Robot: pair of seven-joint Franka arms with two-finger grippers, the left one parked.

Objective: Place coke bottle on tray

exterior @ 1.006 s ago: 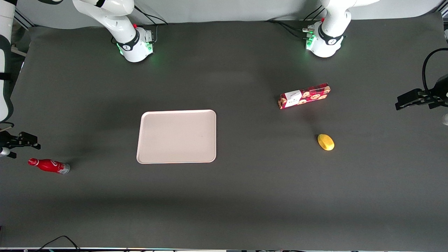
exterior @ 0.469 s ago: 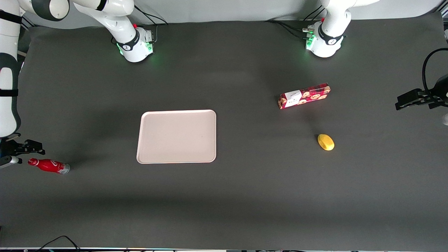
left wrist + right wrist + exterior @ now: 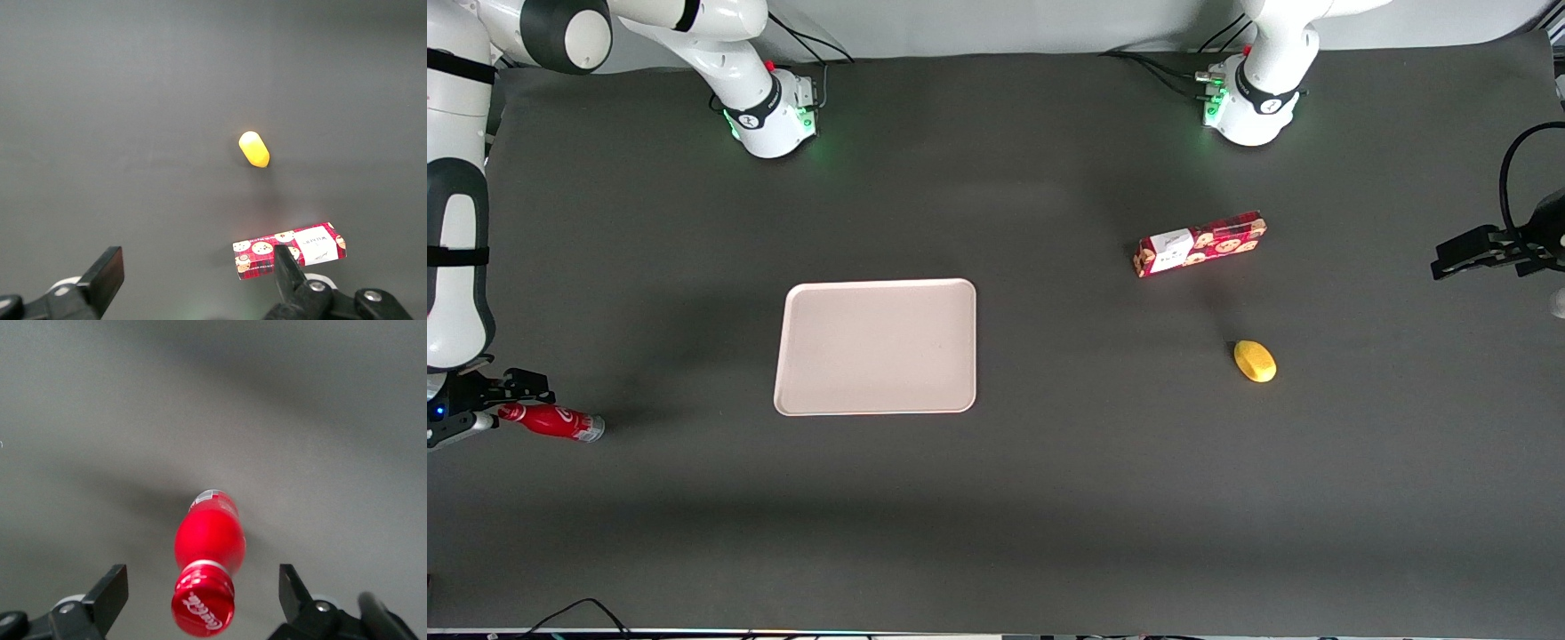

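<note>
Over the last second your gripper (image 3: 489, 404) had travelled down the working arm's end of the worktop (image 3: 1049, 498) until it sat at the cap end of the coke bottle (image 3: 551, 421); nothing else had shifted. You had the gripper open, and in the right wrist view its two fingers (image 3: 110, 593) stood wide apart on either side of the red cap, touching nothing. The coke bottle stood upright on the bare worktop, at about 9 o'clock from the tray (image 3: 876, 348) and well apart from it, silvery base down. The biscuit box (image 3: 1199, 244) and the yellow object (image 3: 1255, 361) lay toward the parked arm's end.

You were in the approach-to-grasp step, as I judged it. Your next move called for lowering further along the body and closing across it, since a pinch at the cap alone could let it swing or tip.
</note>
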